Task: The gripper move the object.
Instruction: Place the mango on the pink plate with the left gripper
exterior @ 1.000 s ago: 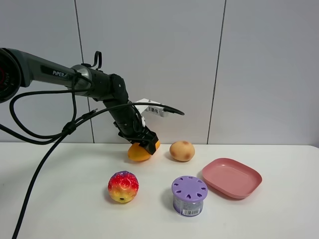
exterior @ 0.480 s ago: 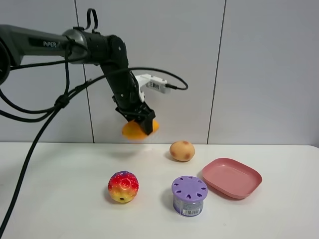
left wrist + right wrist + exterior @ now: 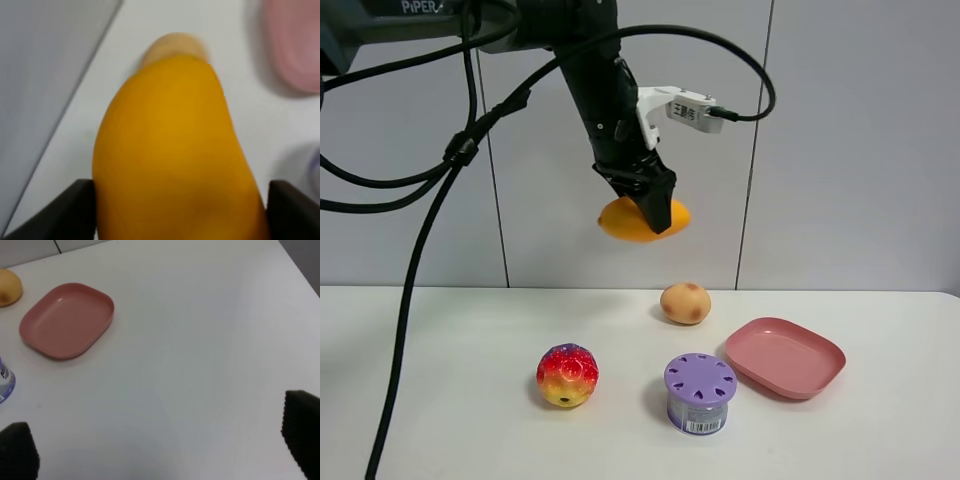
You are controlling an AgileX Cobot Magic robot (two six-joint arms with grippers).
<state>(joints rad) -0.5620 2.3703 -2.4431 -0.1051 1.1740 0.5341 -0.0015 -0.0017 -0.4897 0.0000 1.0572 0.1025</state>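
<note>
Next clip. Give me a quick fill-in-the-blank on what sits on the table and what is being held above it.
1. The mango is clamped in the ___ pincer, up off the table.
2. The pink tray holds ___.
3. The can has a ___ lid.
4. The bumpy ball is red and ___.

Missing words: left; nothing; purple; yellow.

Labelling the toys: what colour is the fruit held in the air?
The fruit is plain orange-yellow, clearest in the left wrist view.
</note>
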